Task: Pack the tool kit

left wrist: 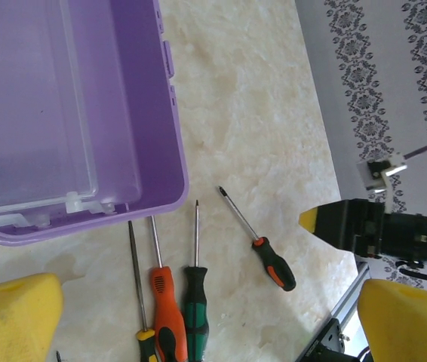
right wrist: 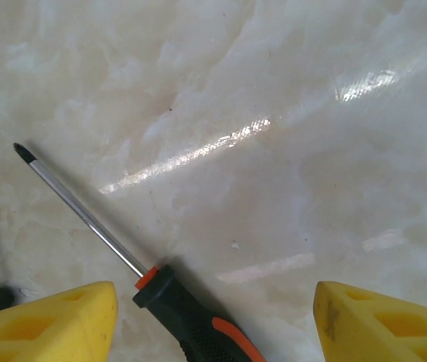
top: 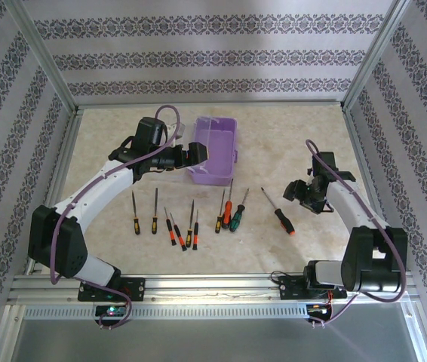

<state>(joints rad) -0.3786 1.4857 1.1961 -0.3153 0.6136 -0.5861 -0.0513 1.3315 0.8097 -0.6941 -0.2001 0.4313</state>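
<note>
tool kit: the purple box (top: 212,178) stands open at the far middle of the table (top: 311,136); the screwdrivers lie on the table, nearer to my bases.
right pincer (right wrist: 213,313): released and holding nothing; it hangs low over the black and orange screwdriver (right wrist: 134,264), which lies alone to the right of the others.
left pincer (left wrist: 210,302): released and empty too, raised well above the height of the box; it does not touch it.
step in hand: i judge it is to pick the lone screwdriver with my right pincer.
how to do it well: the handle lies nearer to one finger than to the other, so i should first centre it. then i go down and close across the thick handle, not on the thin shaft, which could slip or roll.
box content: in the left wrist view i see no screwdriver inside, just a clear plastic part, maybe the lid.
row of screwdrivers (top: 191,225): all outside the box, side by side, tips toward it.
</note>
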